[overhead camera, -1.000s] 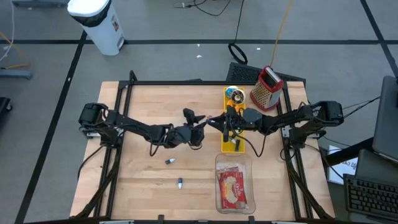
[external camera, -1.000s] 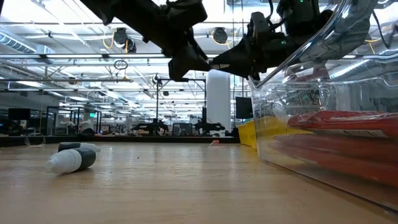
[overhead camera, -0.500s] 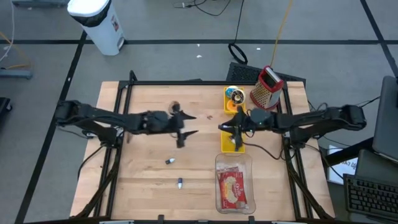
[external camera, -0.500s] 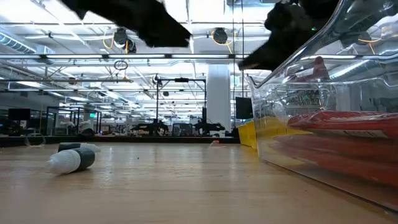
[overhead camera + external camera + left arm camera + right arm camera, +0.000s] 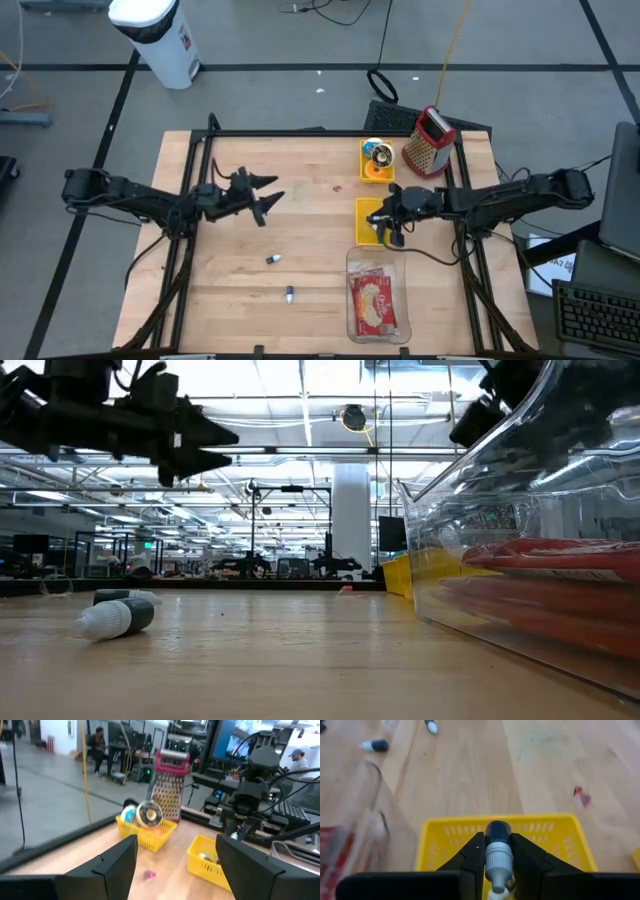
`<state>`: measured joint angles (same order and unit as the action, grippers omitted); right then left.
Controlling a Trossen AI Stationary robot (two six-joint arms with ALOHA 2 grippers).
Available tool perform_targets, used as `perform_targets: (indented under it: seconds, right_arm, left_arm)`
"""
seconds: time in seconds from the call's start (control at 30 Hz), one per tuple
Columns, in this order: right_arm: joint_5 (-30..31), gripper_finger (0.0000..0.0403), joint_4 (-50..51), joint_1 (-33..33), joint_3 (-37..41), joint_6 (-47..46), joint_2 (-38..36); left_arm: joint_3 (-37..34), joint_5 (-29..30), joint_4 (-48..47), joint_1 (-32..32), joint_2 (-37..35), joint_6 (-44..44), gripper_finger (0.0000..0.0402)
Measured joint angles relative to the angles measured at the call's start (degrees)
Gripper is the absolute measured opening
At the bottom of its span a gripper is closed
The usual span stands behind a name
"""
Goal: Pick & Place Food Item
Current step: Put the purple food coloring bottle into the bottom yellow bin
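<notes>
Over on the left side of the table I have the left gripper point(image 5: 262, 197) hanging above the bare wood, its fingers spread apart and holding nothing. Nearer the front edge, two small dark-and-white bottles point(image 5: 272, 259) lie loose on the tabletop, apart from each other. Right of centre, my right gripper point(image 5: 385, 226) sits over the near yellow basket point(image 5: 366, 212), fingers point(image 5: 472, 855) clamped on a small bottle with a dark cap point(image 5: 497, 851). Behind that basket stands a second yellow basket point(image 5: 377, 170) with a round item in it, and just to its right a red-topped grater point(image 5: 430, 140). In front, a clear container point(image 5: 375, 295) holds a red food packet point(image 5: 376, 303).
</notes>
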<state>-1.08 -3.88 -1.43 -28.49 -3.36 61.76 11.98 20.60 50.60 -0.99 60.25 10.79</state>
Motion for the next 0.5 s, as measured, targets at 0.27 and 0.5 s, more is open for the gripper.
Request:
perform_targets:
  seconds: [0.27, 0.5]
  right_arm:
    - [1.2, 0.0064, -7.7, 0.0, 8.0, 2.0, 0.0]
    - [2.6, 0.0071, -10.8, -0.1, 10.7, 1.9, 0.0]
  left_arm:
    - [-0.5, -2.6, -2.8, 0.0, 0.8, 1.9, 0.0271]
    - [-0.5, -2.5, -2.9, 0.0, 0.9, 2.4, 0.0271]
